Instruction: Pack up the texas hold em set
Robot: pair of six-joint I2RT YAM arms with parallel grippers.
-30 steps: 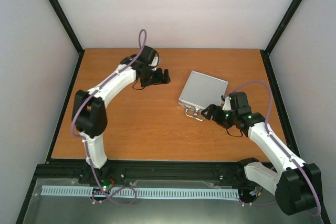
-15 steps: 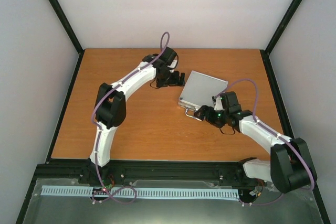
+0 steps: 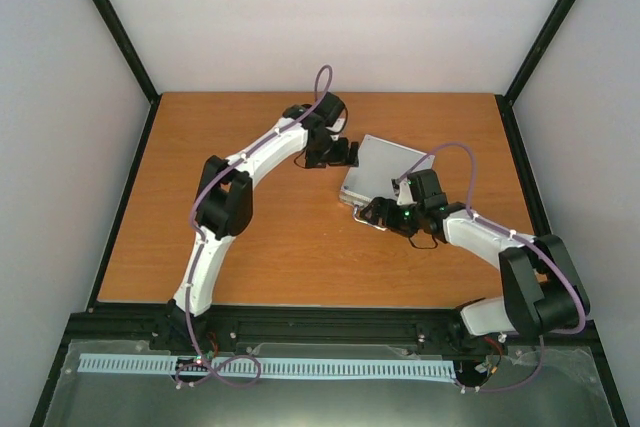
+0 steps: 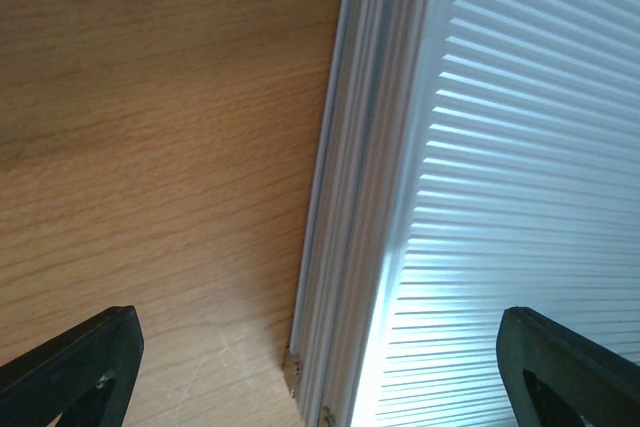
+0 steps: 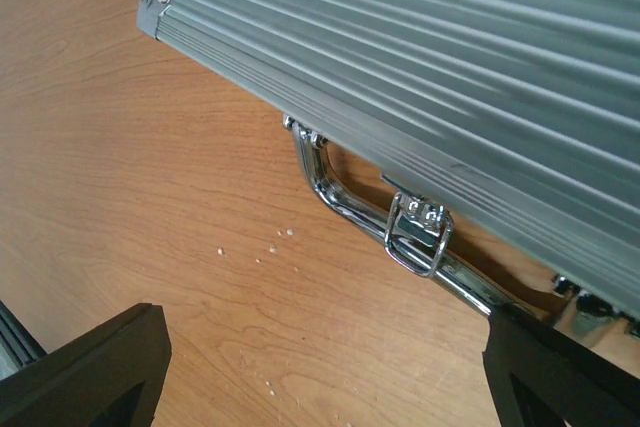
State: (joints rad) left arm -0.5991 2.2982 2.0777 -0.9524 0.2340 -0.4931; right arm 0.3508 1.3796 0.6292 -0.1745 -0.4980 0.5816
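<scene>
The silver case [image 3: 392, 167] lies shut and flat on the wooden table [image 3: 250, 217], right of the middle of the top view and turned a little askew. Its ribbed lid faces up. Its chrome handle [image 5: 340, 197] sticks out from the lower edge and lies low over the wood.

The left tool [image 3: 345, 152] sits at the upper part of the case's left edge. In the left wrist view its fingers [image 4: 75, 372] stand wide apart in the two lower corners of the frame, released and holding nothing. The case's side wall runs between them, from top centre down to a corner at bottom centre. Ribbed metal fills the right half and bare wood the left.

The right tool [image 3: 372, 212] is at the case's lower left corner, just beside the handle. It too is released. In the right wrist view its dark fingers [image 5: 90, 367] are spread to the bottom corners, and the handle and a small chrome latch [image 5: 418, 235] lie across the gap. Whether either finger touches the metal cannot be told. A few white specks [image 5: 275, 237] dot the wood below the handle.

A purple cable [image 3: 320, 87] loops above the left arm's wrist. Black frame posts [image 3: 115, 27] and pale walls close in the table, and a slotted metal rail [image 3: 270, 367] runs along the bottom of the top view.
</scene>
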